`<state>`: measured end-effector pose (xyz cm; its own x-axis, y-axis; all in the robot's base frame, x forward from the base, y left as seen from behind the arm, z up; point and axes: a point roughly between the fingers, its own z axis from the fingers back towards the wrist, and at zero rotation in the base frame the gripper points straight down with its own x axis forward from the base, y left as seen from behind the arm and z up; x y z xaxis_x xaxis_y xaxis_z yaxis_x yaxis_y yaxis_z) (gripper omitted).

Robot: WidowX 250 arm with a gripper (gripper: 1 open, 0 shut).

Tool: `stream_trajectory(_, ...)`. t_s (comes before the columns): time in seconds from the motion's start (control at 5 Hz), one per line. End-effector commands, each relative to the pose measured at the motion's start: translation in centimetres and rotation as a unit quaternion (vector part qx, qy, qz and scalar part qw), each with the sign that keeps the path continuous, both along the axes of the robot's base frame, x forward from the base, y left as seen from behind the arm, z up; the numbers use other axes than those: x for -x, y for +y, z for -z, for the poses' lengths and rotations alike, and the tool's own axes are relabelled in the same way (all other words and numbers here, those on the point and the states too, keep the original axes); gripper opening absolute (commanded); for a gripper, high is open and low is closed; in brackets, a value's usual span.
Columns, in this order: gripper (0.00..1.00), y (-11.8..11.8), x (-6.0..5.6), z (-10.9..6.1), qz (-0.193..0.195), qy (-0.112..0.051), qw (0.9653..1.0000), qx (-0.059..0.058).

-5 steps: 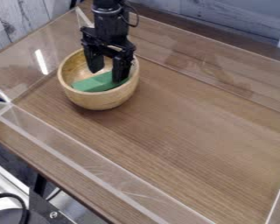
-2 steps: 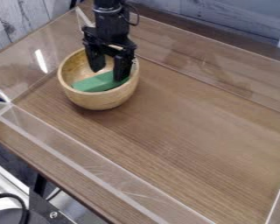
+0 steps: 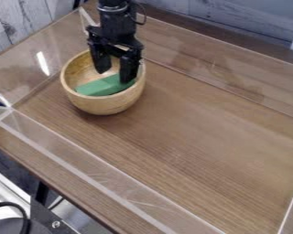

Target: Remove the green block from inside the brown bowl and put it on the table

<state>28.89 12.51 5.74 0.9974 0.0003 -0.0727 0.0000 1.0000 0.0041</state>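
Observation:
The brown bowl [image 3: 103,97] stands on the table [image 3: 198,137] at the far left. Inside it lies the green block [image 3: 100,85], partly covered by my gripper. My black gripper [image 3: 114,69] reaches down into the bowl from above, open, one finger on each side of the block's far end. Nothing is gripped. The fingertips sit at about rim height, just above the block.
Clear plastic walls [image 3: 63,137] edge the table on the left, front and back. The bowl sits close to the left wall. A wide stretch of bare wood lies to the right and front of the bowl.
The gripper has risen very slightly over the bowl. The block and bowl have not moved.

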Motion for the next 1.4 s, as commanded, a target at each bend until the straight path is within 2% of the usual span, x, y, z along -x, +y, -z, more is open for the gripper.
stream_trajectory(0.0,1.00,0.8,-1.1,-2.1,-0.002,-0.037,0.9992,-0.014)
stream_trajectory(0.4,1.00,0.8,-1.1,-2.4,-0.001,-0.041,0.9991,-0.013)
stream_trajectory(1.2,1.00,1.6,-1.3,0.2,-0.005,-0.019,0.9997,-0.012)
